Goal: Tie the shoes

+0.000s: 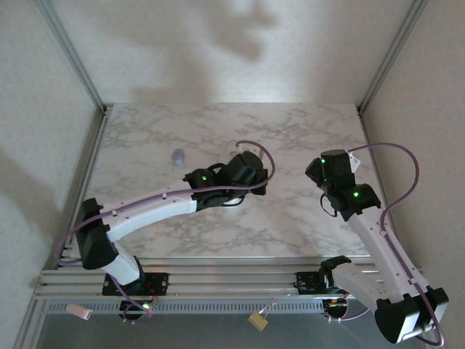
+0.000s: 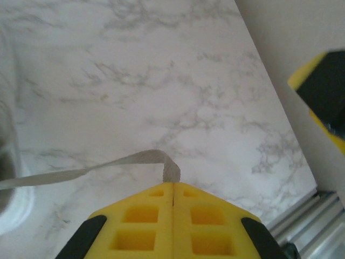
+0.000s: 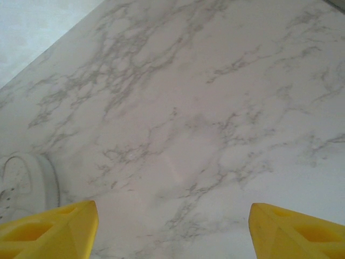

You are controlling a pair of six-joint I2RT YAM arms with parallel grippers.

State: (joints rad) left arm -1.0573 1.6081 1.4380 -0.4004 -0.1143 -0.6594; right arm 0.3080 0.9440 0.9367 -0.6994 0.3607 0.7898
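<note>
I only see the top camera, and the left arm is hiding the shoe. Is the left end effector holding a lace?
Observer: Yes. In the left wrist view the left end effector is shut, pinching the end of a flat white lace.
Operator: Where does the lace go?
Observer: It runs from the fingertips across the marble table toward that view's left edge.
Operator: Is the other arm holding anything?
Observer: No. In the right wrist view the right end effector is open with nothing between its fingers.
Operator: Is it near the shoe?
Observer: The shoe sits at that view's lower left, just beyond one finger, not between them.
</note>
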